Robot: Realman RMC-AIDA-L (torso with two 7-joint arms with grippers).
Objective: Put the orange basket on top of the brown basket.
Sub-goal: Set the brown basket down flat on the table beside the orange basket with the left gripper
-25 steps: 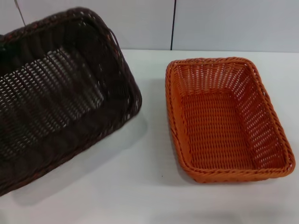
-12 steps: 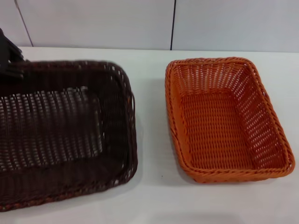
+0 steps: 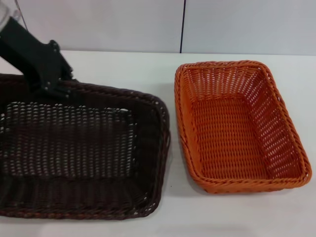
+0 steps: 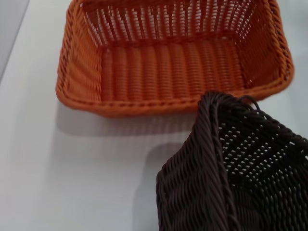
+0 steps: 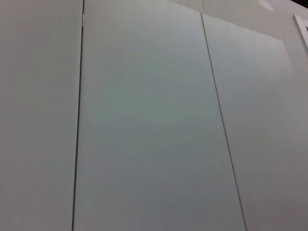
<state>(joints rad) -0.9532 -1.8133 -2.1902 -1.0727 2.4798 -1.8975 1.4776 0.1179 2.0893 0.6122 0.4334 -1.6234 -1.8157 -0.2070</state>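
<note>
The left gripper [image 3: 58, 90] sat at the far rim of the brown basket [image 3: 79, 153], its dark body reaching in from the far left of the counter [image 3: 148, 69]; its fingers were pinching the braided rim. The brown basket lay nearly level on the left of the counter, its near corner just beside the orange basket [image 3: 237, 128], which stood upright and untouched on the right. From the left wrist, a corner of the brown basket [image 4: 231, 173] showed close to the long side of the orange basket [image 4: 173, 62], a narrow strip of counter [image 4: 72, 159] between them. The right arm was out of sight, its wrist camera facing only wall panels [image 5: 144, 120].

The step in hand appeared to be setting the brown basket down flat as the base. Done well, it would mean lowering the held rim until the whole bottom rests, letting go cleanly without snagging the weave, and leaving a gap so the orange basket could be lifted free.

A second before, the brown basket was tipped steeply, its far end raised toward the wall; half a second before it was lower but farther left. It had since come down, swung nearer the orange basket, and the gripper had come into view.
</note>
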